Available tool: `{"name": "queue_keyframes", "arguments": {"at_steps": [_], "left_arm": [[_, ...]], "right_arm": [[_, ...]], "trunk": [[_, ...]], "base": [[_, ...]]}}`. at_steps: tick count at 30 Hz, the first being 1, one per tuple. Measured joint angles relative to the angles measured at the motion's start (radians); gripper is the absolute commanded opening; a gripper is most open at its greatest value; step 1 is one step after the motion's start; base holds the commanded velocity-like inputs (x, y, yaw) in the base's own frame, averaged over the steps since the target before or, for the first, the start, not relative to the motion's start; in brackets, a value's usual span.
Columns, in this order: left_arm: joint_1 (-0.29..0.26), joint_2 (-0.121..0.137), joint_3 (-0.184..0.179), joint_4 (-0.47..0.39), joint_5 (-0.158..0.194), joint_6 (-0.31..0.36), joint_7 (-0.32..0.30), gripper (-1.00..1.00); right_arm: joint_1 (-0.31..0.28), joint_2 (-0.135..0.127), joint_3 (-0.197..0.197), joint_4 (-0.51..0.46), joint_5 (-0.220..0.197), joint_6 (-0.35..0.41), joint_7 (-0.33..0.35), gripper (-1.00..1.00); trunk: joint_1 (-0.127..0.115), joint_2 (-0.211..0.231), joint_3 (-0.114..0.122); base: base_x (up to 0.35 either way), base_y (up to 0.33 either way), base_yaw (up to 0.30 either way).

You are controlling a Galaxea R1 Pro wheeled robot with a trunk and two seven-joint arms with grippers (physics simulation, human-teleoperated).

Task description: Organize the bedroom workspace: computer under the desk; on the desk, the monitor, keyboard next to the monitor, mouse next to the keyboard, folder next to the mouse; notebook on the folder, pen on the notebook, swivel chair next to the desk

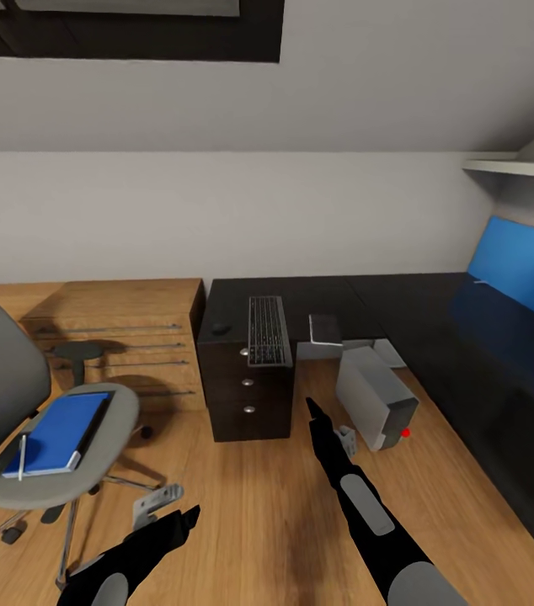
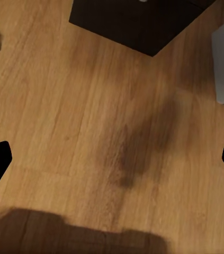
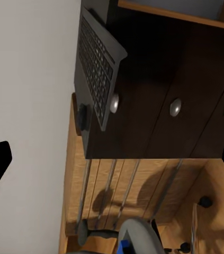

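Note:
The grey swivel chair (image 1: 90, 421) stands at the left, with the blue folder (image 1: 56, 433) on its seat and the pale pen (image 1: 23, 457) across the folder's near corner. On the black desk (image 1: 419, 311) lie the keyboard (image 1: 268, 330), the mouse (image 1: 219, 329) to its left, and the notebook (image 1: 325, 330) to its right. The light-grey computer (image 1: 376, 396) stands on the floor in the desk's nook. My left gripper (image 1: 184, 515) hangs open low over the floor near the chair base. Open too, my right gripper (image 1: 311, 407) points at the drawer unit (image 1: 246, 391). The monitor is out of view.
A low wooden chest of drawers stands along the wall behind the chair. A blue back panel (image 1: 520, 265) lines the desk's right wing, and a white shelf (image 1: 520, 167) hangs above it. Light wood floor (image 1: 258, 522) lies between the chair, the drawer unit and the desk wing.

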Motion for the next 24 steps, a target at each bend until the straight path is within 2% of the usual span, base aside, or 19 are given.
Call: {"name": "queue_keyframes", "arguments": {"at_steps": [11, 13, 14, 17, 24], "left_arm": [[0.001, 0.000, 0.007, -0.001, 0.000, -0.001, 0.000, 1.00], [0.001, 0.001, 0.028, -0.001, 0.000, -0.001, -0.001, 1.00], [0.001, 0.001, 0.054, -0.001, -0.001, -0.001, -0.001, 1.00], [0.000, 0.001, 0.102, -0.002, 0.000, 0.001, -0.002, 1.00], [0.000, 0.001, 0.139, -0.001, 0.001, 0.002, -0.002, 1.00]], "right_arm": [[0.001, 0.000, 0.000, 0.000, 0.000, 0.002, -0.001, 1.00], [0.001, 0.000, 0.000, -0.001, 0.000, 0.002, -0.001, 1.00], [0.001, -0.001, 0.000, -0.001, 0.000, 0.002, -0.001, 1.00], [0.001, 0.000, 0.000, -0.001, 0.000, 0.003, -0.002, 1.00], [0.002, -0.001, 0.000, -0.003, 0.000, 0.003, -0.003, 1.00]], "trunk": [[0.042, -0.077, -0.034], [0.050, -0.091, -0.041], [0.054, -0.098, -0.044], [0.065, -0.119, -0.053], [0.092, -0.168, -0.075]], "base": [[0.000, 0.000, 0.000], [0.000, 0.000, 0.000], [0.000, 0.000, 0.000], [0.000, 0.000, 0.000], [0.000, 0.000, 0.000]]}}
